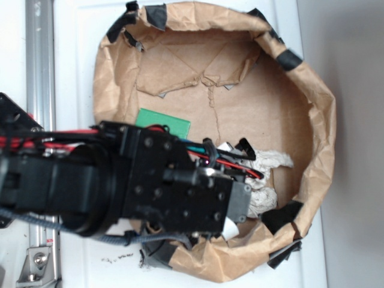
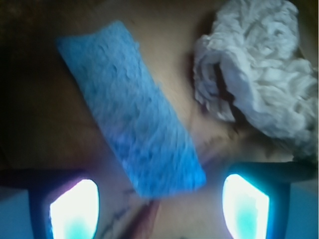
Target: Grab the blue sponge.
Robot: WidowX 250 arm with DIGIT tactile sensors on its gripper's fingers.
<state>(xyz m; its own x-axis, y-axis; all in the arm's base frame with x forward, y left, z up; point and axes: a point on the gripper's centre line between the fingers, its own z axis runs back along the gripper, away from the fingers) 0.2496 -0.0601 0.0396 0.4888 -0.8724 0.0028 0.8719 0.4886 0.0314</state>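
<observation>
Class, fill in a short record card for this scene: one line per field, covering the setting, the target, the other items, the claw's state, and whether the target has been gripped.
setting: brown paper basin, taped rim, on a white surface
target: blue sponge, lying flat and diagonal, seen only in the wrist view
neighbour: white cloth wad, beside the sponge, apart from it
other item: green block, partly under the arm
claw: open, a finger each side of the sponge's near end
gripped: not yet
</observation>
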